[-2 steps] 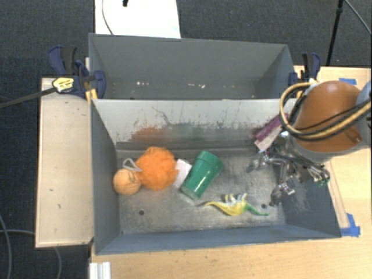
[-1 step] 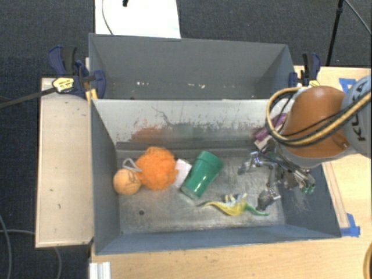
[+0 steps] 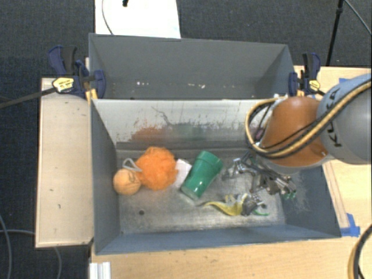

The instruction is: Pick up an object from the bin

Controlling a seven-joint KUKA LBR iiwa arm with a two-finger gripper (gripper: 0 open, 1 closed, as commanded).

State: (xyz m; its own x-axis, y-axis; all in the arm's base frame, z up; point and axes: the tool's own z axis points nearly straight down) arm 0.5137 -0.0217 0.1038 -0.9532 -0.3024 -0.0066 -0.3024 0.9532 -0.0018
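Our tool, apart or together we cannot tell, sits low by the yellow thing, which might slide flat along the bin floor.

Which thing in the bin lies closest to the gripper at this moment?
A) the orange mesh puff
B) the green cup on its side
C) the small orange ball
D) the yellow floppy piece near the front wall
D: the yellow floppy piece lies right beside the gripper, while the other three lie farther to the left.
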